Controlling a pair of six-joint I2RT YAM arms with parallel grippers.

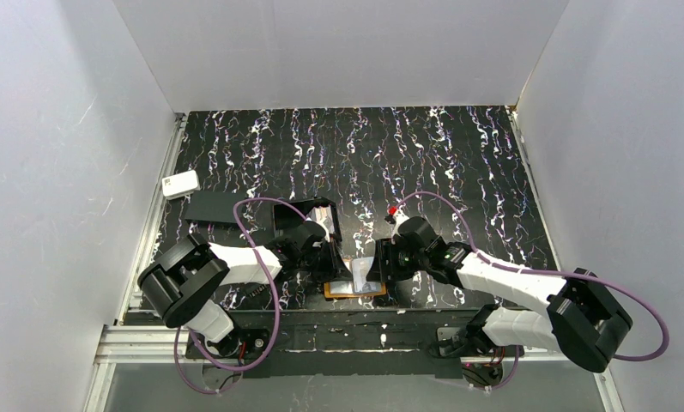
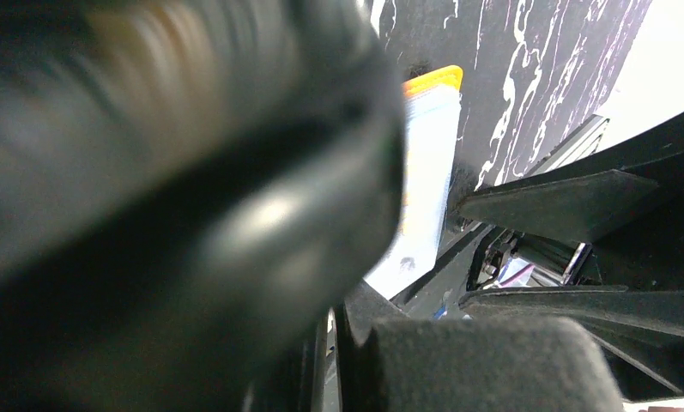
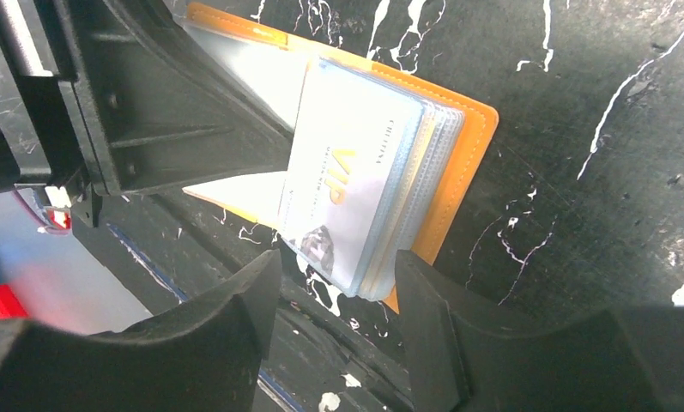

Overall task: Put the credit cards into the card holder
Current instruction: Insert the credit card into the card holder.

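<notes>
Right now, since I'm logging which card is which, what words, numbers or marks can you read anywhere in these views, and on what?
"VIP": gold letters on the front card at the open card holder, right wrist view.
Small print beside and below those letters on the same card: too small and blurred to read.
Dark mark near that card's lower corner: not legible.
No other text can be read in any view.

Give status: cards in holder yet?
Done: a VIP card sits among the clear pockets of the open card holder. In hand: right gripper open astride the pockets, left gripper shut at the other flap. Left: pale items in the black tray, possibly more cards.
</notes>
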